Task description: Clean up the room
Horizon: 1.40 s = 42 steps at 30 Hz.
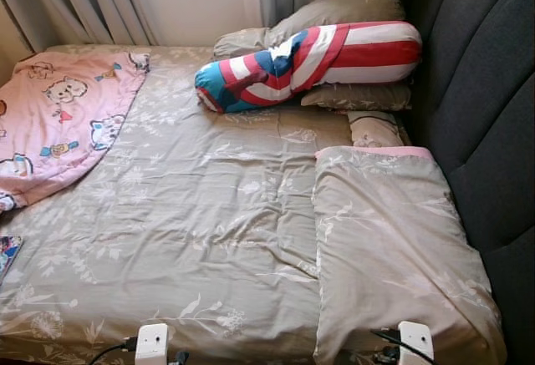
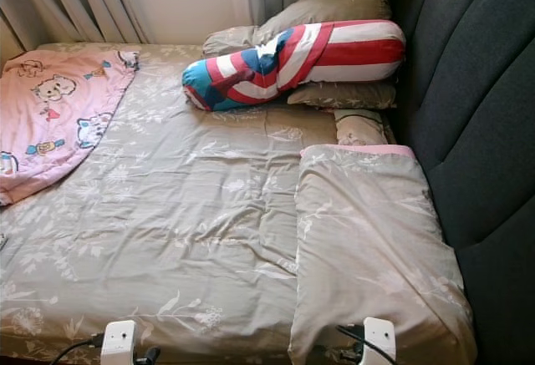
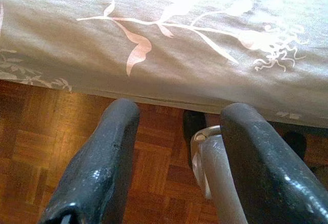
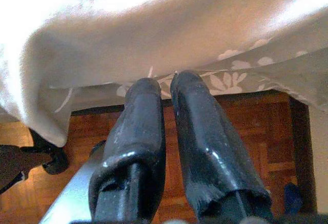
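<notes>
the folded duvet [image 1: 393, 248] lies lengthwise just ahead of the right gripper [image 4: 166, 83], fingers nearly together; the left gripper [image 3: 177, 116], spread wide, is farther off.

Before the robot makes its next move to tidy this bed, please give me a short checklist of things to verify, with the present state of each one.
1. Left pincer is open and holds nothing, low by the bed edge above the parquet floor: ok.
2. Right pincer has its fingers close together with nothing between them, just under the hanging folded quilt: ok.
3. Folded quilt lies flat on the robot's right side of the bed: ok.
4. Pink cartoon blanket is crumpled at the far left, not folded: not ok.
5. Striped bolster lies askew over the pillows: not ok.
6. Small colourful item at the left edge of the bed, what it is: cannot tell.
</notes>
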### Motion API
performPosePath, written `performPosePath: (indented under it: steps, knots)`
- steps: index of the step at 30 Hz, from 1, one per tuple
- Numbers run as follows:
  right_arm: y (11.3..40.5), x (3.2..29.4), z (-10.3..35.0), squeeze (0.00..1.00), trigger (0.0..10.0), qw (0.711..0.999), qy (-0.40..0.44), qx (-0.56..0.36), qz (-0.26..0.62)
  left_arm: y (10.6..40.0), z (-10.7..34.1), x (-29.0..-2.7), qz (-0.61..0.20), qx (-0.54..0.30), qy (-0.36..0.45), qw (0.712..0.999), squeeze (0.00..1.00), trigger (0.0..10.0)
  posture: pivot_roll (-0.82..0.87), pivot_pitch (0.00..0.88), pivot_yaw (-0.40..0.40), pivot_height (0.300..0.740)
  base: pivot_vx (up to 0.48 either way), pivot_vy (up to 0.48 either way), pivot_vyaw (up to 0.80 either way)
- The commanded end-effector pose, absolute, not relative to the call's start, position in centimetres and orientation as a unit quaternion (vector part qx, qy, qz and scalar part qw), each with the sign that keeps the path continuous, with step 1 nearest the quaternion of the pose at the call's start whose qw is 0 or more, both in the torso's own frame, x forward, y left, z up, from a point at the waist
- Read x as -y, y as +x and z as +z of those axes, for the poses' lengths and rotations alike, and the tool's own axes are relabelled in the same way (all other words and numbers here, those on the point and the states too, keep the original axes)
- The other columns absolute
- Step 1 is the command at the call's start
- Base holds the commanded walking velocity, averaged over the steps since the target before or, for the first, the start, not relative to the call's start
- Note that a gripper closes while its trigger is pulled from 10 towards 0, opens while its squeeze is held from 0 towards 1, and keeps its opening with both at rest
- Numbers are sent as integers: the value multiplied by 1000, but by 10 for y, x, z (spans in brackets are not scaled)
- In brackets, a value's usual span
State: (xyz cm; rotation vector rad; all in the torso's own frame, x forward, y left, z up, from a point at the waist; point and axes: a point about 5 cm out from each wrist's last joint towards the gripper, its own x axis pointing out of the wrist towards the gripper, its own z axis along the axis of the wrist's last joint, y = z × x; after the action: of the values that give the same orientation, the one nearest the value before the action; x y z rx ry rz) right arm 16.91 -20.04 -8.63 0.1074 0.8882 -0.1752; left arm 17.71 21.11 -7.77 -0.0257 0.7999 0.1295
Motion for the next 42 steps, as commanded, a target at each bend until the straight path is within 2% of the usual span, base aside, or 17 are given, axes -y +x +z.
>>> performPosePath:
  steps: [1, 2, 3, 4, 22, 23, 24, 25, 42]
  knots:
    - [163, 198, -89, 0, 10000, 894, 54, -438, -81, 169, -81, -215, 63, -403, -4, 913, 0, 10000, 27, 136, 15, 740, 0, 0, 0]
    - [163, 198, -89, 0, 10000, 894, 58, -437, -81, 170, -81, -215, 63, -403, -4, 913, 0, 10000, 27, 136, 15, 740, 0, 0, 0]
    - [164, 197, -89, 937, 10000, 895, 57, -434, -79, 170, -81, -216, 62, -403, -4, 913, 0, 10000, 26, 137, 16, 740, 0, 0, 0]
    - [164, 197, -89, 1000, 10000, 896, 55, -433, -79, 171, -80, -216, 62, -402, -3, 913, 0, 10000, 25, 137, 17, 740, 0, 0, 0]
    - [162, 196, -90, 1000, 10000, 892, 45, -444, -69, 171, -80, -216, 63, -400, -5, 914, 0, 10000, 24, 141, 9, 740, 0, 0, 0]
    - [162, 196, -90, 161, 10000, 892, 44, -444, -68, 170, -80, -216, 63, -400, -5, 914, 0, 10000, 24, 141, 8, 740, 0, 0, 0]
    - [162, 196, -90, 161, 10000, 892, 44, -444, -68, 170, -80, -216, 64, -400, -5, 914, 0, 10000, 23, 141, 8, 740, 0, 0, 0]
    - [162, 196, -90, 0, 10000, 892, 43, -445, -68, 170, -80, -215, 64, -400, -6, 914, 0, 10000, 23, 142, 7, 740, 0, 0, 0]
    - [161, 192, -91, 0, 10000, 890, 29, -453, -45, 169, -81, -215, 70, -403, -17, 912, 0, 10000, 29, 143, 5, 740, 0, 0, 0]
